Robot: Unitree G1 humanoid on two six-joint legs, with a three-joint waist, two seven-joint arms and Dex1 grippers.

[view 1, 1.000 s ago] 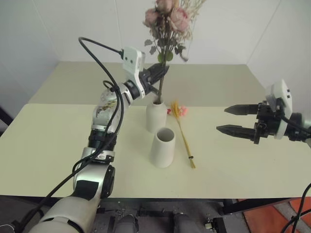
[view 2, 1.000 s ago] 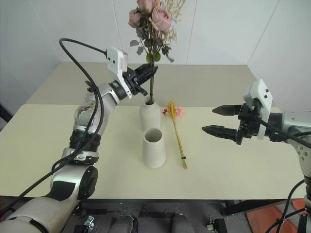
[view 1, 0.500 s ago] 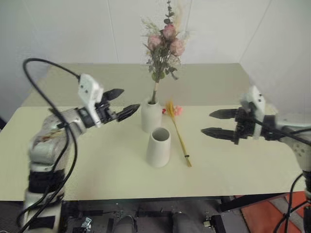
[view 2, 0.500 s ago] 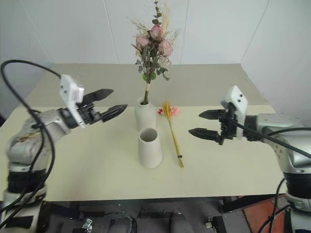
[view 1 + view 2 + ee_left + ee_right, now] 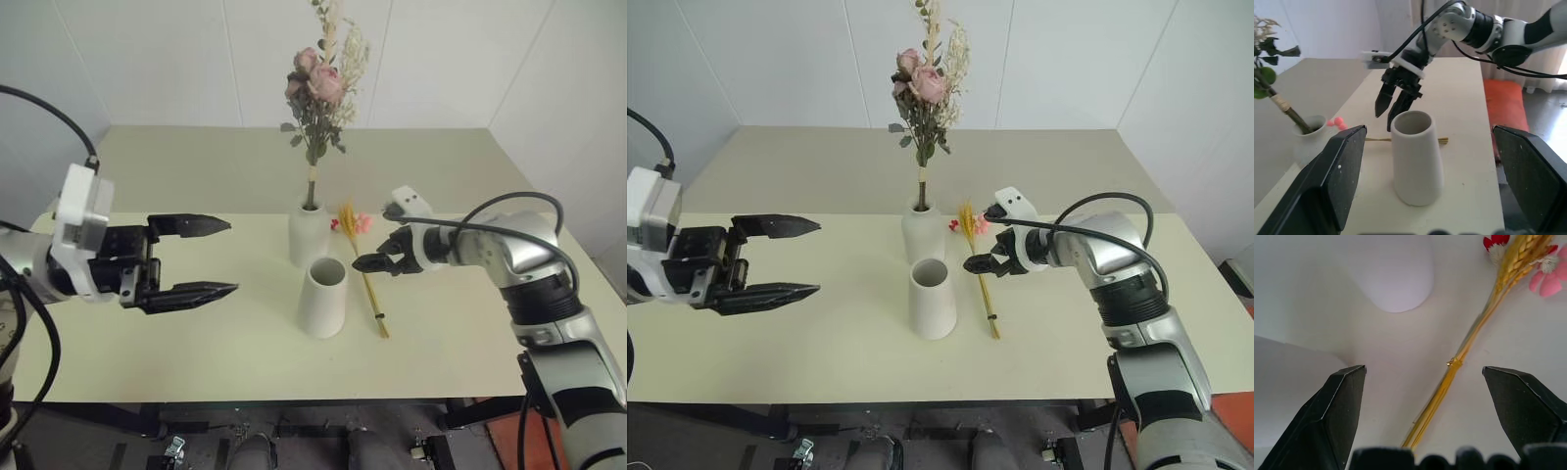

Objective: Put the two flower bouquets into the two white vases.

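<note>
on the pale bench [image 5: 118,362] the wheat bouquet [image 5: 366,279] lies just below the right gripper [image 5: 370,262]'s open, empty jaws, stalks running lengthwise between them; left gripper [image 5: 217,257], also open, stands farther off.

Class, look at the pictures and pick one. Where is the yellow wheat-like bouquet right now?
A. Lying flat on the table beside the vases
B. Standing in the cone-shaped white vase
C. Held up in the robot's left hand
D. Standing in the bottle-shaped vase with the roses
A. The wheat-like bouquet lies flat on the table, next to the cone-shaped vase, whose mouth is empty; the right hand hovers open just above it.
</note>
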